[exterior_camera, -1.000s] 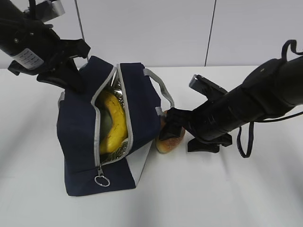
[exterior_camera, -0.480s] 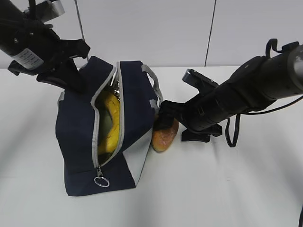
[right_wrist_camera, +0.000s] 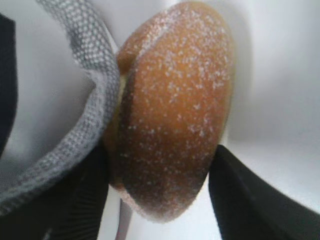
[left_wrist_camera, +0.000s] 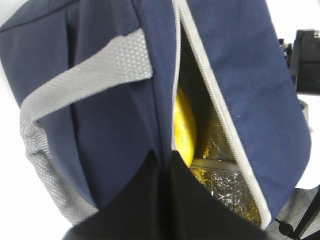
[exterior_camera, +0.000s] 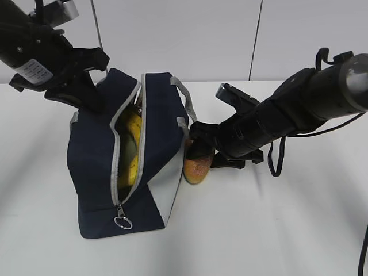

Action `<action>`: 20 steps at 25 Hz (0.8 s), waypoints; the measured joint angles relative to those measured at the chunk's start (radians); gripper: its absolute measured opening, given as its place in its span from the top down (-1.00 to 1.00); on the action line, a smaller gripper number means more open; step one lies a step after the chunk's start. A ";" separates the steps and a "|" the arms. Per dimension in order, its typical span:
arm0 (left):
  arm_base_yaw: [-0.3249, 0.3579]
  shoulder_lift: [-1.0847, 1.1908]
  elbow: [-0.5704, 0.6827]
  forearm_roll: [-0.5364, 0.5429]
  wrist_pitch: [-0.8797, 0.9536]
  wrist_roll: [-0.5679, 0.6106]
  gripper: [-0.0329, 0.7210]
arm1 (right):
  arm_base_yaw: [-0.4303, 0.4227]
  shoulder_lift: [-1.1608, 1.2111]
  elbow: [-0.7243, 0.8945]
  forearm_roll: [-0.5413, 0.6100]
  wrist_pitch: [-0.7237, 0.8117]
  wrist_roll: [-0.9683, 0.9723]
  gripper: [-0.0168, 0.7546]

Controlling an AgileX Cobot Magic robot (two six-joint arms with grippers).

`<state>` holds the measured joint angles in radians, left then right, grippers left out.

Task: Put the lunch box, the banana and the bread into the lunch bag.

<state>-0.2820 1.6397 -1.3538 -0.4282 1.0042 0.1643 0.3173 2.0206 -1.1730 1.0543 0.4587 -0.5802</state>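
Closing around the bread point(right_wrist_camera: 170, 120), the right claw point(exterior_camera: 200, 150) is sitting with one dark finger point(right_wrist_camera: 245, 200) on each side of the bun, down at its lower end. Fingers look to be touching or just shy of the crust; I can't call it a firm grip from these views, so treat it as mid-close, not a confirmed hold. The bun is lying on the white table point(exterior_camera: 276, 230) just right of the lunch bag point(exterior_camera: 95, 172), right against its white end panel. A grey strap point(right_wrist_camera: 85, 100) is hanging beside the bun on its left, touching or nearly so. Risk, in my view: the strap getting pinched along with the bread.

Left claw point(left_wrist_camera: 165, 165) is fully shut, pinching the bag fabric at the far-left edge of the zipper mouth. My read: it's holding the mouth up and apart so the right arm has a slot to drop into. The gap is standing fairly narrow.

The banana point(exterior_camera: 133, 146) is already lying inside, yellow showing through the slot against the silver lining. Lunch box isn't clearly visible, so can't say where it is. Bread looks like the item in hand now; it's outside the bag.
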 joint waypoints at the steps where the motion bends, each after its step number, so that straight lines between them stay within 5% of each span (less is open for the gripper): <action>1: 0.000 0.000 0.000 0.000 0.000 0.000 0.92 | 0.000 0.000 0.000 0.002 0.000 0.000 -0.13; 10: 0.000 0.000 0.000 0.001 0.001 0.000 0.92 | -0.027 -0.026 0.000 -0.104 0.006 -0.004 0.08; 20: 0.000 0.000 0.000 0.001 0.001 0.000 0.92 | -0.279 -0.210 0.000 -0.202 0.106 -0.004 0.09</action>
<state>-0.2820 1.6397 -1.3538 -0.4274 1.0052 0.1643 0.0380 1.8111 -1.1730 0.8528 0.5645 -0.5838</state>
